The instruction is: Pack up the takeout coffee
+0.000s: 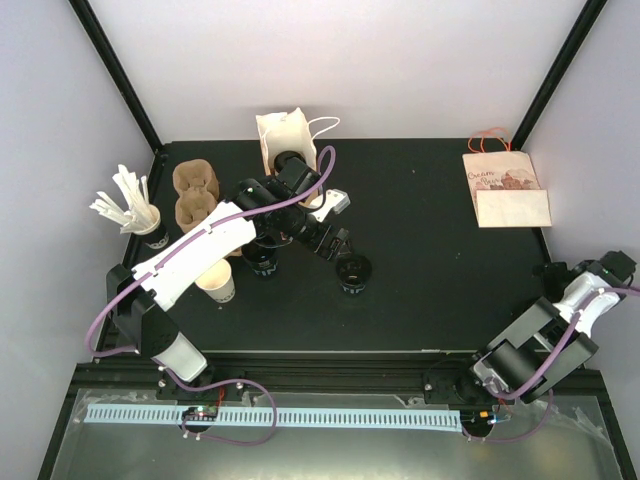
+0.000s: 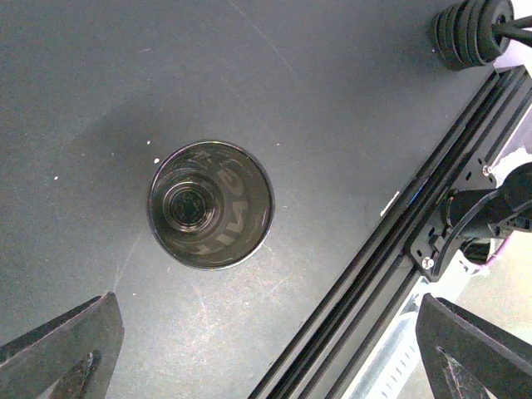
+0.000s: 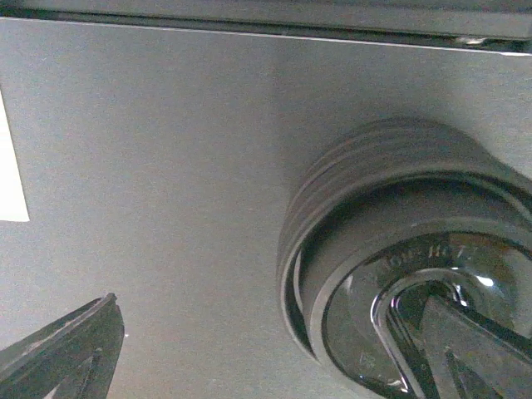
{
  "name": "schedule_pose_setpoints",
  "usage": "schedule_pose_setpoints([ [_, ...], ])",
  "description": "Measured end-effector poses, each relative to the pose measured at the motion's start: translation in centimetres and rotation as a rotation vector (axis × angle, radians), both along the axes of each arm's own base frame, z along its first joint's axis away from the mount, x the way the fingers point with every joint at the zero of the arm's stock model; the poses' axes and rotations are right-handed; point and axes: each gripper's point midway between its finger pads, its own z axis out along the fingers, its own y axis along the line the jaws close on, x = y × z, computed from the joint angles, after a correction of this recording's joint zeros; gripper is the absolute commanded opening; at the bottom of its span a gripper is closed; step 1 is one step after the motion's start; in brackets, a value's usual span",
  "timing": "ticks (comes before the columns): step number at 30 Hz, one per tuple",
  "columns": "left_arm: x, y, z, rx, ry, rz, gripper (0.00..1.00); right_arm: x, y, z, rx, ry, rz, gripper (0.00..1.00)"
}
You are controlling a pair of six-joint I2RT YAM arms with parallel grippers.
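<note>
The white bag (image 1: 290, 135) stands upright and open at the far centre of the desk (image 1: 430, 230). The left hand (image 1: 335, 240) hangs nearer the arms than the white bag and slightly to its right, fingers spread wide and holding nothing. Just past the left hand, farther from the white bag, an open black cup (image 2: 211, 204) stands upright, clear of both fingers. A second cup (image 1: 262, 262) and a white cup (image 1: 217, 282) stand near-left of the white bag, and a carrier (image 1: 195, 195) lies left of it. The right hand (image 3: 270, 349) is far to the right of the white bag, spread and empty. One of its fingers overlaps a lid stack (image 3: 391, 249) in the wrist view; contact cannot be determined.
</note>
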Motion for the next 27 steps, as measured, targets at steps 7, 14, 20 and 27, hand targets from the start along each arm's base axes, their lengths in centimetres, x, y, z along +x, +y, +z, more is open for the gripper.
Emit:
schedule_pose_setpoints([
  [7,0.0,0.0,0.0,0.001,0.0,0.0,0.99,4.4,1.2,0.1,-0.013,-0.076,0.068,1.0],
  [14,0.2,0.1,0.0,0.001,0.0,0.004,0.99,11.4,4.3,-0.1,0.054,-0.135,0.194,1.0],
  [20,0.2,0.2,0.0,0.001,0.0,0.006,0.99,15.5,6.2,1.2,0.05,-0.116,0.276,1.0],
  [27,0.5,0.2,-0.3,0.006,0.006,0.012,0.99,15.7,3.9,6.0,-0.089,-0.125,0.243,1.0],
])
